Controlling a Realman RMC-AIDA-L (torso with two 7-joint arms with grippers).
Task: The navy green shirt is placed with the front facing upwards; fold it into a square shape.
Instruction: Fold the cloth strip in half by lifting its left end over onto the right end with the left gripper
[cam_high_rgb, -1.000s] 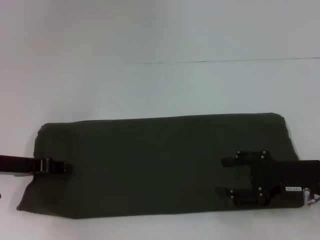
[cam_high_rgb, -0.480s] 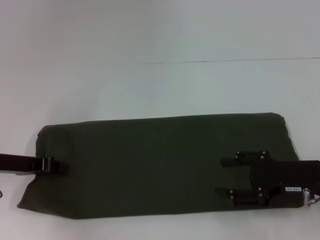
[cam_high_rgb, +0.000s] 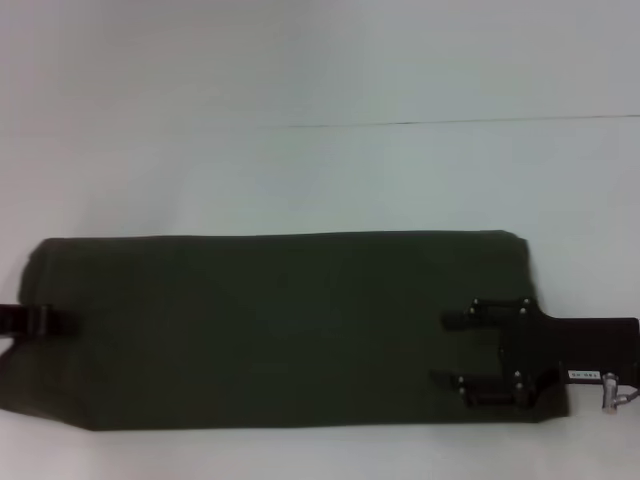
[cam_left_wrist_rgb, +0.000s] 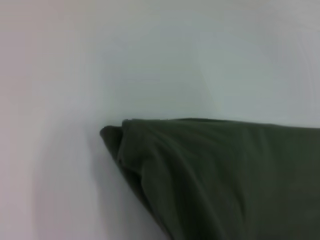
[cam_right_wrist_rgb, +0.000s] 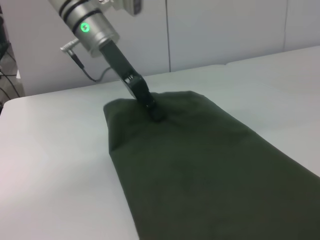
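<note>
**Operator:** What just changed with the shirt?

**Observer:** Your dark olive-green cotton shirt (cam_high_rgb: 270, 330), already folded into a long flat band, has slid toward the robot's left across the white table (cam_high_rgb: 300, 170). Half a second ago its left end sat well inside the head view; now that end reaches the picture's edge, and the right end has drawn in under the right gripper. I'd judge the band is being dragged or stretched straight before the crosswise fold that makes the square, so you're past the lengthwise folds, not finished.

**Operator:** And the arms?

**Observer:** Your left gripper (cam_high_rgb: 45, 321) has pulled outward with the cloth. It reaches in low and slanting down at the band's left end, and from the right wrist view its fingers look pinched on the fabric there. Your right gripper (cam_high_rgb: 455, 350) hasn't moved: it lies flat over the band's right end, its two black fingers spread wide apart and pointing left, holding nothing that you can see. Whether they press on the cloth, I can't tell.
</note>
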